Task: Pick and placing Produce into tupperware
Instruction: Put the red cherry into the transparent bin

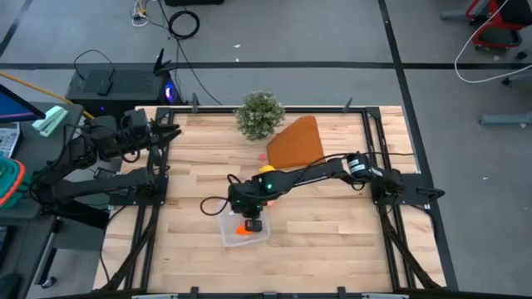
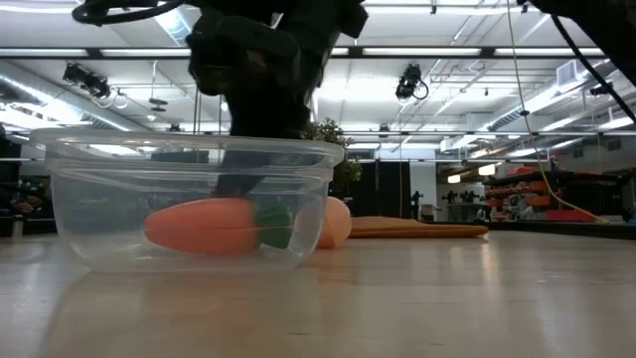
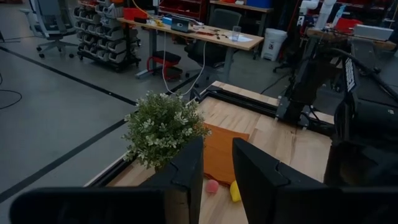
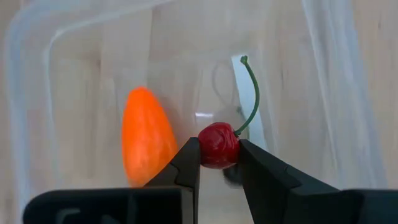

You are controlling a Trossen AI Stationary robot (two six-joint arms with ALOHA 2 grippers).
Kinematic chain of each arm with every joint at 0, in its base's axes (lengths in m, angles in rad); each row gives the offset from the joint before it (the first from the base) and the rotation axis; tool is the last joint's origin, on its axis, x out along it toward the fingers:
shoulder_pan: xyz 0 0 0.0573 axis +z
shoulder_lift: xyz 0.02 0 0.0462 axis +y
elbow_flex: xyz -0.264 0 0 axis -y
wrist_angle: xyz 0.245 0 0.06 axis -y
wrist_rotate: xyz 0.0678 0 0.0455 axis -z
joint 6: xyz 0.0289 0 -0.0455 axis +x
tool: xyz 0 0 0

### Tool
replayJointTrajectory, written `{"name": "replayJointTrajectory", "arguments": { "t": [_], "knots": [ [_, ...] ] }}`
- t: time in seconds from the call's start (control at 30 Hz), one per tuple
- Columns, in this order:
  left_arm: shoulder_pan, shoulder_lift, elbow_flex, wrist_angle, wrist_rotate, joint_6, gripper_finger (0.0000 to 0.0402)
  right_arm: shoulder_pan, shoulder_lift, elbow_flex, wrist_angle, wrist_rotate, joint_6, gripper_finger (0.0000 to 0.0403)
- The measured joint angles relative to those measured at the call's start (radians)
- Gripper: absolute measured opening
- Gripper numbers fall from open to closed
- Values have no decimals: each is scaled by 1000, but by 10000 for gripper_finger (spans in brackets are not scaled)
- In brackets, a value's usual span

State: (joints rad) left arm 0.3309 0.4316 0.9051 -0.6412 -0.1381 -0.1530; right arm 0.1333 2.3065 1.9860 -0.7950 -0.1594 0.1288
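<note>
The tupperware (image 1: 235,235) (image 2: 189,194) (image 4: 37,74) stands near the table's middle, and an orange carrot (image 1: 243,231) (image 2: 199,226) (image 4: 146,140) lies on its floor. My right gripper (image 1: 252,223) (image 4: 219,163) reaches down into it, shut on a red cherry (image 4: 218,145) with a green stem. A yellow lemon (image 1: 267,169) (image 3: 235,191) and a peach-pink ball (image 1: 262,155) (image 3: 212,186) (image 2: 338,221) lie on the table by the wedge. My left gripper (image 1: 172,133) (image 3: 217,171) waits open at the table's far left corner. My right gripper pinches the cherry's round red body (image 4: 218,149) between its two fingertips (image 4: 189,163), coming from above and pointing down. The green stem (image 4: 254,93) sticks out free beyond the fingers. The cherry is over the tupperware's floor beside the carrot; whether it touches the floor I cannot tell.
A bushy green plant (image 1: 260,114) (image 3: 163,127) stands at the far edge, with a big orange-brown wedge (image 1: 295,141) (image 3: 221,152) lying beside it. A dark metal frame (image 1: 378,145) borders the wooden table. Bare wood lies toward the near edge and the left of the tupperware.
</note>
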Motion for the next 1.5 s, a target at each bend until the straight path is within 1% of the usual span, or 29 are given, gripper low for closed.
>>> {"name": "replayJointTrajectory", "arguments": {
  "t": [0.17,0.4,1.27,1.5],
  "knots": [
    [0,0,0,-1,0,0,94,0,43,72,-99,0,-44,61],
    [0,0,0,-6,0,1,90,15,36,76,-159,0,-67,61],
    [0,0,0,-11,0,1,94,27,38,76,-162,-6,-80,61],
    [0,0,0,-11,0,2,87,26,38,76,-159,-6,-80,61]
  ]
}}
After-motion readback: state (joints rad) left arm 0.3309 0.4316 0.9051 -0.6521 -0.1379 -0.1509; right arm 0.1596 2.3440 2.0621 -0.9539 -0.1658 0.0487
